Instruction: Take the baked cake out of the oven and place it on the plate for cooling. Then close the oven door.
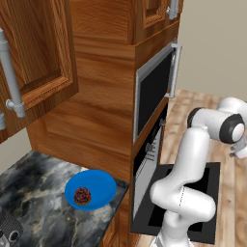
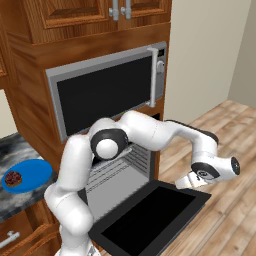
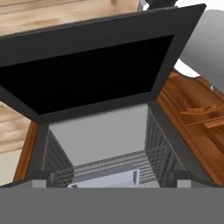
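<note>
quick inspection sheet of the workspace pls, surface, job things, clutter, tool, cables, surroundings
surface: dark marbled counter to the left of the oven.
job's things: baked cake sits on the blue plate; oven door hangs fully open; wire racks and a grey tray inside.
clutter: dark round item at the counter's near left corner, cut off by the frame.
tool: open, holding nothing, above the far edge of the open door.
cables: nothing seen.
surroundings: microwave above the oven, wooden cabinets, wood floor.

You see the small dark-brown baked cake (image 1: pixel 82 196) on the round blue plate (image 1: pixel 101 185), left of the black oven's (image 2: pixel 120 172) lowered glass-fronted oven door (image 2: pixel 150 215).
</note>
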